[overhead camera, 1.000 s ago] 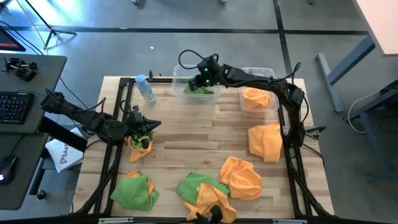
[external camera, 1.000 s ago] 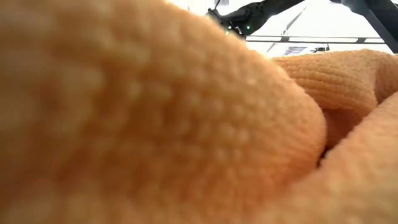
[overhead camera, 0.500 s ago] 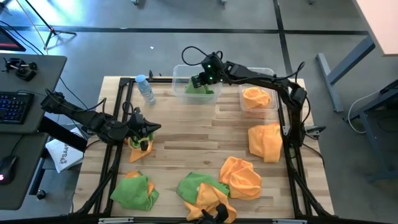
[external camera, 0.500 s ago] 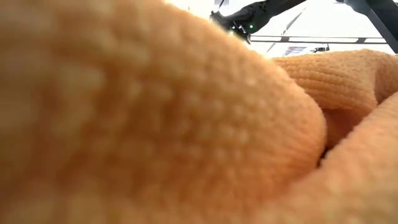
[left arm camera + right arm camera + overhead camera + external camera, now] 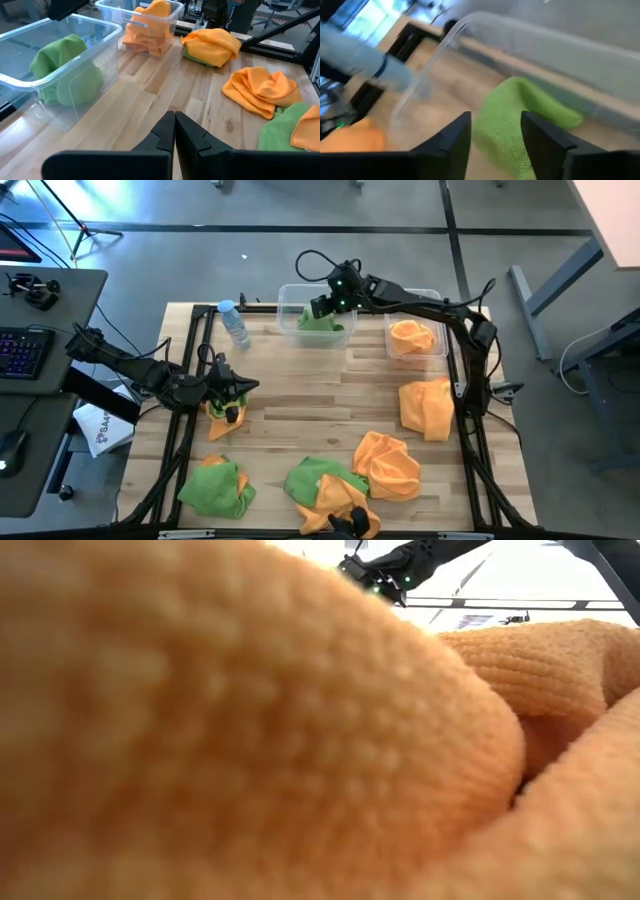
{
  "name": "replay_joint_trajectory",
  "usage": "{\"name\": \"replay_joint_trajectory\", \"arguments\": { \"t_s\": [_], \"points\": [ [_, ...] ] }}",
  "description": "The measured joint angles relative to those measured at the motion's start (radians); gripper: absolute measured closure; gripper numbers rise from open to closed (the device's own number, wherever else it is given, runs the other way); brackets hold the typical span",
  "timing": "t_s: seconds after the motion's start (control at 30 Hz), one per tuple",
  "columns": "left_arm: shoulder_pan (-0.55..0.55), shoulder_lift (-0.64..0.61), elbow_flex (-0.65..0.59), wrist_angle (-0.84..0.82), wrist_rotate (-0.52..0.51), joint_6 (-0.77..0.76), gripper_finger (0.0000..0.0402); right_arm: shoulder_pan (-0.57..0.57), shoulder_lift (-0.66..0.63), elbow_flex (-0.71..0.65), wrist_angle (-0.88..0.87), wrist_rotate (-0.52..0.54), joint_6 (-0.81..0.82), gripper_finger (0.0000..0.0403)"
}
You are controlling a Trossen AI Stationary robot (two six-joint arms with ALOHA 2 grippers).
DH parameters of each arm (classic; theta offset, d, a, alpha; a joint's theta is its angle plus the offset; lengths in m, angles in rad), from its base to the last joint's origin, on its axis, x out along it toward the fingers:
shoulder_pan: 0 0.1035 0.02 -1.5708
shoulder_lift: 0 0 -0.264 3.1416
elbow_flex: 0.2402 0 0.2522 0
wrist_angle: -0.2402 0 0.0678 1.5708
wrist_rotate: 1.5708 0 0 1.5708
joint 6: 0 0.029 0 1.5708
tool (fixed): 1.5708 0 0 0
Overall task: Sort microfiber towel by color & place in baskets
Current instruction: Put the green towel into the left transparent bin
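Towels are spread over the table (image 5: 300, 395): a green towel (image 5: 320, 322) lies in the wider basket (image 5: 290, 300) at the far edge, and an orange towel (image 5: 412, 337) fills the narrower basket (image 5: 435, 298) beside it. The right gripper (image 5: 492, 131) is held above the wider basket with its fingers spread apart and nothing between them. The left gripper (image 5: 174, 131) is seen pressed shut, empty, raised at the table's left side over a small orange and green towel (image 5: 225, 415). More towels lie near the front edge.
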Motion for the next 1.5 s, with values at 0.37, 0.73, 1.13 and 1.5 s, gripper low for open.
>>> {"name": "replay_joint_trajectory", "arguments": {
  "t_s": [0.37,0.73,1.13,1.5],
  "points": [
    [0.0,0.0,0.0,0.0,0.0,0.0,0.0401,-0.001,-0.17,0.0,-0.173,0.071,-0.158,0.0339],
    [-0.001,0.0,0.0,0.043,0.111,0.13,0.0401,0.215,-0.325,-0.156,-0.257,0.087,-0.305,0.037],
    [-0.001,0.002,0.0,0.061,0.209,0.046,0.0402,0.582,-0.724,-0.834,0.323,0.185,0.017,0.0402],
    [-0.003,0.077,0.0,0.114,0.291,0.042,0.0401,0.852,-0.833,-0.889,0.233,0.329,-0.073,0.0402]
  ]
}}
